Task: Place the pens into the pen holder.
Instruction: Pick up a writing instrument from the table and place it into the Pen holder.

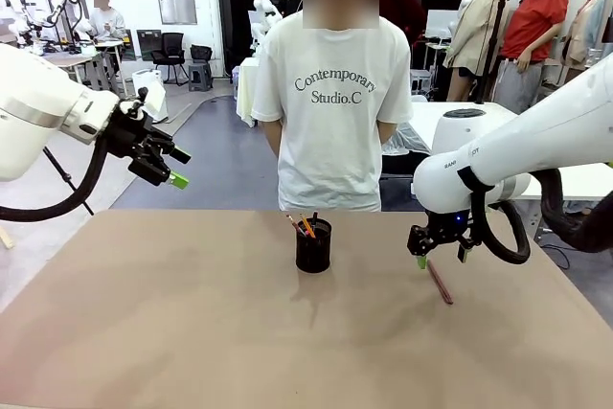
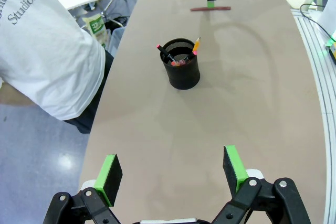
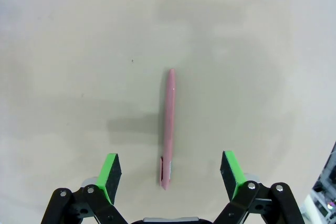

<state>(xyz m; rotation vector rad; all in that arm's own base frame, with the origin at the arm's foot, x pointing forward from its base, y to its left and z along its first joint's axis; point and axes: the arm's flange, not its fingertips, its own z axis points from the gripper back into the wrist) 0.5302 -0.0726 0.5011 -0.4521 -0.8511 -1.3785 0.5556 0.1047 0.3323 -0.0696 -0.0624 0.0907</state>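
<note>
A reddish-pink pen [image 3: 167, 129] lies flat on the brown table [image 1: 172, 313], to the right of the middle, well apart from the black mesh pen holder [image 1: 313, 246]. The holder stands upright near the table's centre, toward the far edge, with three pens already leaning inside it, among them a black one with a red tip [image 2: 164, 52] and a yellow-orange pencil [image 2: 196, 45].

The right gripper [image 1: 440, 256] hangs low just above the near end of the lying pen, its fingers spread wide with the pen between them and touching neither green pad [image 3: 111, 170]. The left gripper [image 2: 173, 171] is held high off the table's left side, fingers likewise spread apart and holding nothing, pointed toward the holder.

The tabletop is a plain matte brown sheet, bare apart from these things and soft shadows. A person in a white printed T-shirt [image 1: 331, 112] stands at the far edge, right behind the holder. Beyond are a grey floor, white tables, office chairs and other people farther off.
</note>
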